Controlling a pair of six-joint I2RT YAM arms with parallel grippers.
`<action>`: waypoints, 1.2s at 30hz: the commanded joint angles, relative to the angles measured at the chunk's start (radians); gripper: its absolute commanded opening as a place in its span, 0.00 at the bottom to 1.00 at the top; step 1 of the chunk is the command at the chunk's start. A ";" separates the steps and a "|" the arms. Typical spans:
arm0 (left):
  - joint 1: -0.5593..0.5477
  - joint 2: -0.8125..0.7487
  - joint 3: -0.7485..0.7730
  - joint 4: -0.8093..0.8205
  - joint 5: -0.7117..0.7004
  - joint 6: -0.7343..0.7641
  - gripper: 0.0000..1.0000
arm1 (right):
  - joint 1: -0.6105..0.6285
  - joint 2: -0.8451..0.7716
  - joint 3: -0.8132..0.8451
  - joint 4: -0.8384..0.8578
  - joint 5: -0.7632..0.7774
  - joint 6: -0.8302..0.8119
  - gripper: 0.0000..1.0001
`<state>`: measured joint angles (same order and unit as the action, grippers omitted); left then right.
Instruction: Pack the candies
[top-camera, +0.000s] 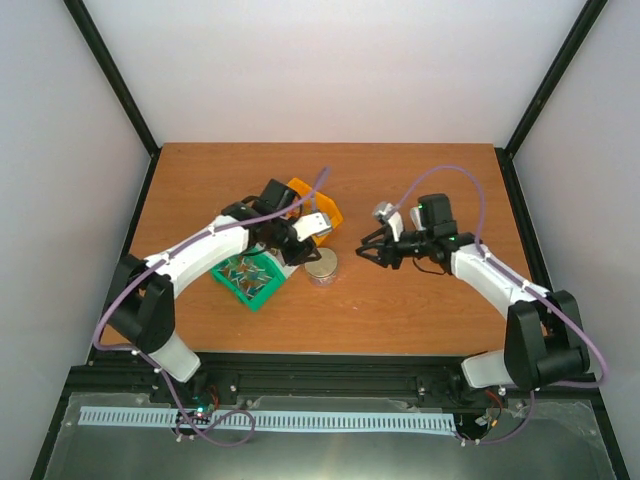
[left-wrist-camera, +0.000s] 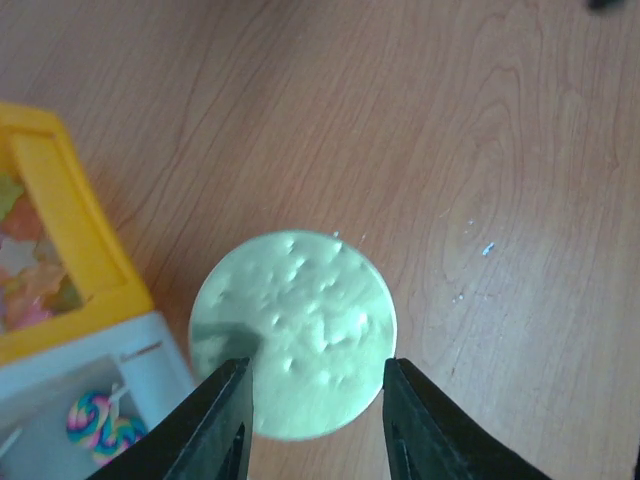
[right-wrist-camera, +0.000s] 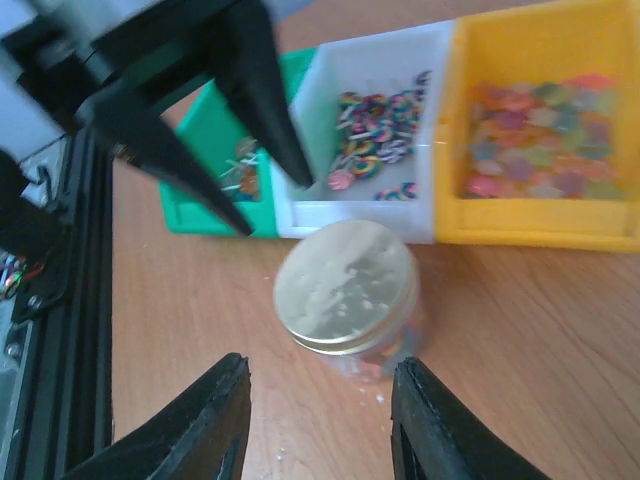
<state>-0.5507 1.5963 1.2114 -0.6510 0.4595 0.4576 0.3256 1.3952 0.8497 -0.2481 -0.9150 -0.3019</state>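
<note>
- Now the jar (right-wrist-camera: 350, 300) stands capped just beside the bins (right-wrist-camera: 540, 235), with candies (right-wrist-camera: 378, 358) showing under its lid (left-wrist-camera: 292, 330).
- Left claw (left-wrist-camera: 315, 415) hangs part open over the lid, empty.
- Right claw (right-wrist-camera: 320, 420) is part open too, empty, facing the jar.
- Centre the jaws on the lid before closing, or the jar may tip.

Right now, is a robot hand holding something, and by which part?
Nothing is held. The left hand hangs open over the jar, and the right hand is open just short of it, touching nothing.
</note>
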 joint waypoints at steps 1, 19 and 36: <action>-0.075 0.058 0.074 0.019 -0.124 0.079 0.37 | -0.109 -0.022 -0.056 0.077 -0.061 0.107 0.40; -0.129 0.236 0.059 -0.068 -0.238 0.194 0.30 | -0.157 0.052 -0.068 0.075 -0.100 0.097 0.45; -0.002 0.237 0.197 -0.161 0.041 0.145 1.00 | -0.090 0.051 -0.167 0.284 0.034 0.114 1.00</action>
<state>-0.5503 1.7981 1.3788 -0.7414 0.3679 0.5835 0.2188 1.4719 0.7094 -0.0692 -0.9253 -0.1967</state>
